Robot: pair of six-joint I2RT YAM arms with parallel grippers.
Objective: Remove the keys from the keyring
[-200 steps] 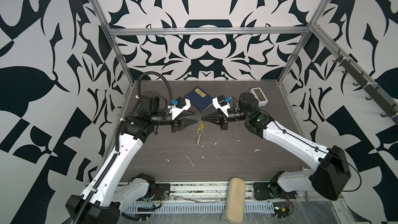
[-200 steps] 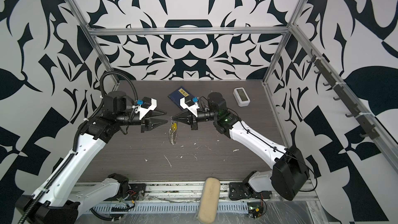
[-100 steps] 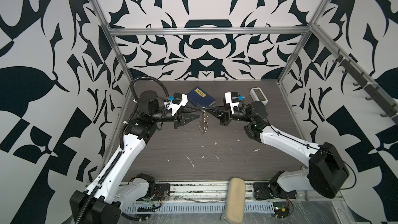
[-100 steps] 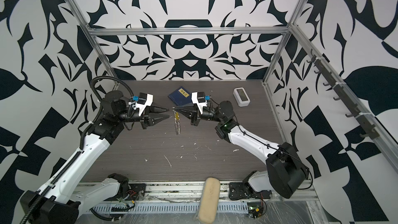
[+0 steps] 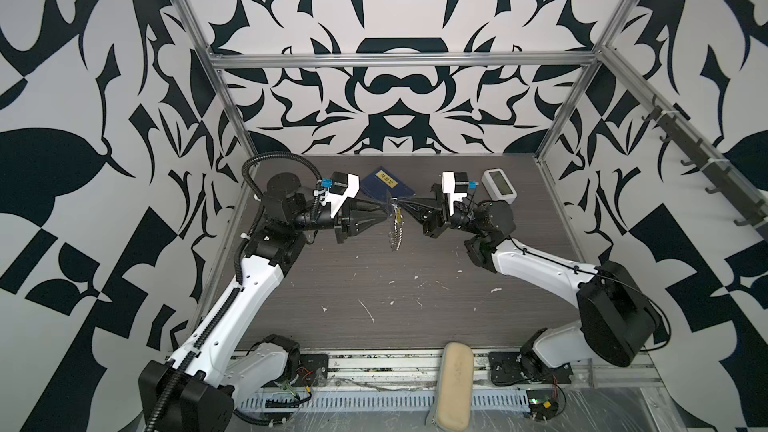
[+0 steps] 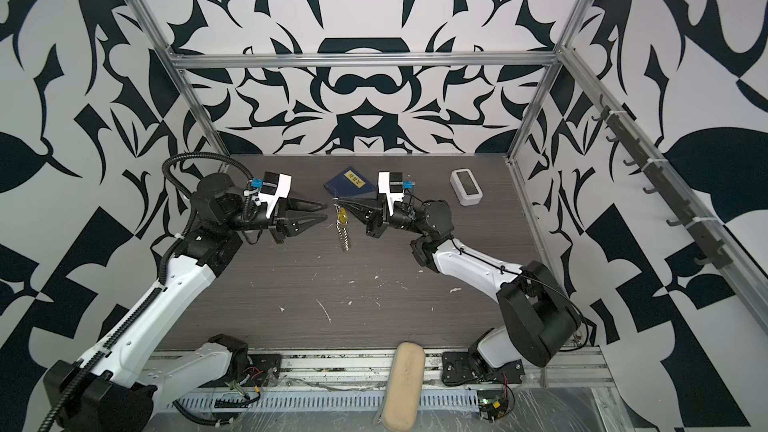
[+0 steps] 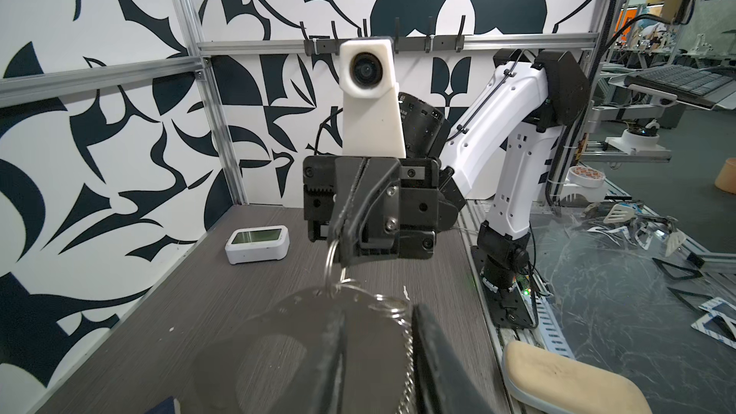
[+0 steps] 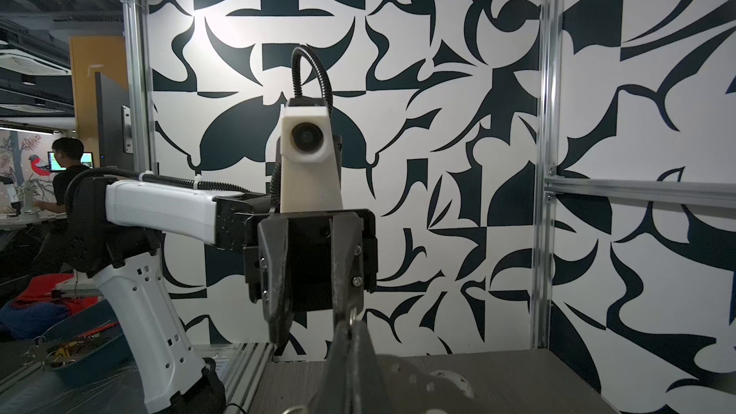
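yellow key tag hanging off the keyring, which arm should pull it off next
Left. The right gripper is shut on the keyring, holding it off the table. The left gripper is open, its tips right beside the hanging yellow key tag.

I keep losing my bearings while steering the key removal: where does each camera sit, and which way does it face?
Both top views: high above the front edge, looking down and back at the table; both arms show, left gripper and right gripper either side of the keyring.
Left wrist: on the left arm, facing the right gripper head-on; own fingers in the foreground.
Right wrist: on the right arm, facing the left gripper; own fingers show.
Shared: the wrist views face each other; each shows the other's camera.
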